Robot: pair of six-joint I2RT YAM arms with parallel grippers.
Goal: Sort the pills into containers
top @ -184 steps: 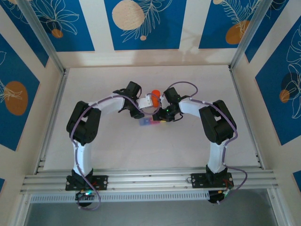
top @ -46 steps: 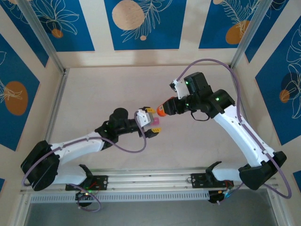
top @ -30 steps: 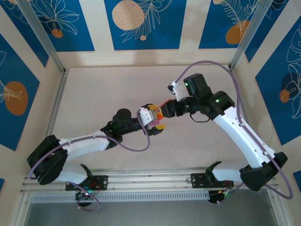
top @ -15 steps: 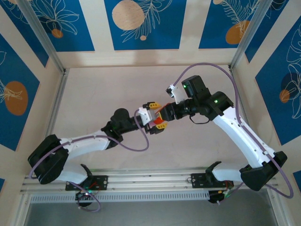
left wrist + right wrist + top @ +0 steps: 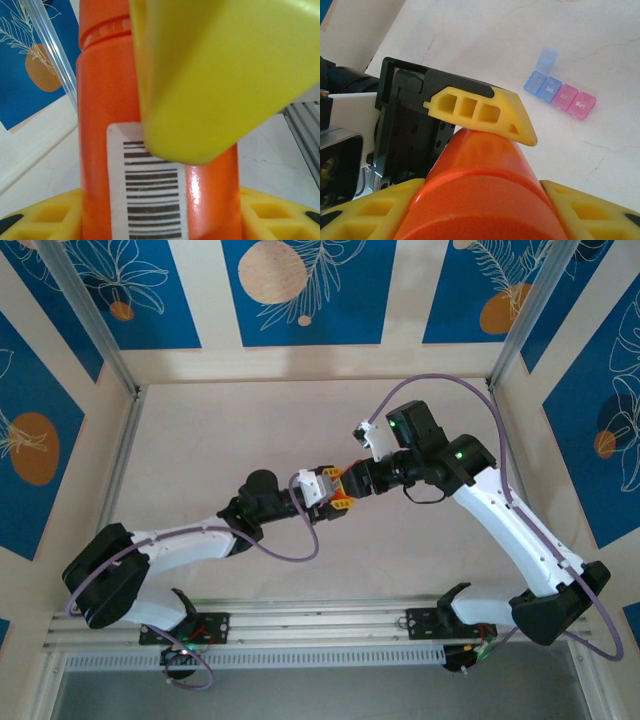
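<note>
Your two arms meet just below the middle of the top view. There the left gripper (image 5: 335, 492) and the right gripper (image 5: 353, 483) face each other, tip to tip, with the orange bottle (image 5: 345, 486) between them.

In the left wrist view you see that gripper clamped on the bottle. One yellow finger (image 5: 225, 75) presses against the bottle's side at the upper right of the frame and partly covers the white barcode label (image 5: 150, 200).

In the right wrist view the bottle fills the bottom centre, held between the right gripper's own yellow fingers (image 5: 365, 212). So the right gripper is also closed on the bottle. The left gripper's finger lies across the bottle's far end, at the middle of that frame.

The pill organiser (image 5: 560, 92) lies on the pale table (image 5: 485, 35) in the upper right of the right wrist view. It is well apart from the bottle and neither gripper touches it. Its boxes run from blue on the left to pink on the right. One blue lid (image 5: 547, 59) stands raised. You cannot tell from here whether any pills lie inside.
</note>
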